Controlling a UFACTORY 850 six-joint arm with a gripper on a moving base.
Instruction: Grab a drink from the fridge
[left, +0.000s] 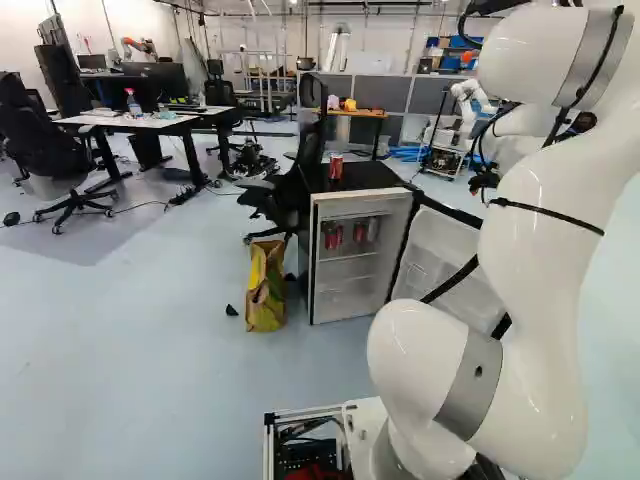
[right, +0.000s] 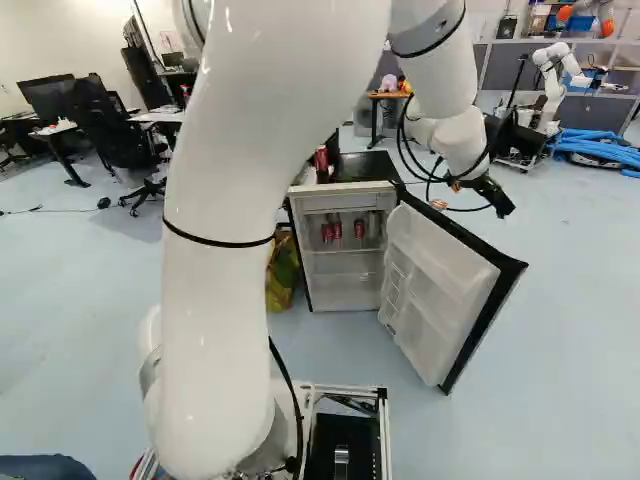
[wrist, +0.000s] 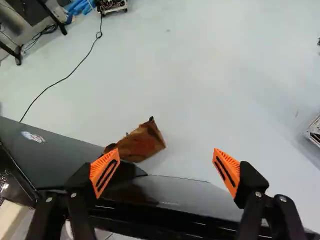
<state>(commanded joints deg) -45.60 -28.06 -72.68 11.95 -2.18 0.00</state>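
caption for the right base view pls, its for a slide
Beside an open mini fridge with red cans inside, the gripper hangs near the door

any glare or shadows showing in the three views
Left base view: glare spots on the white arm, broad shadow on the floor by a black chair; right base view: soft highlights on the arm; wrist view: thin highlights on the dark glossy surface by the tool.

- Arm (left: 535, 250), white: one, raised from its base, bent, reaching forward.
- Wrist (right: 462, 140), white: angled downward.
- Gripper (right: 496, 196), black: two-fingered, at the arm's end, tilted down.
- Pads (wrist: 105, 171), orange: well apart, nothing gripped between.
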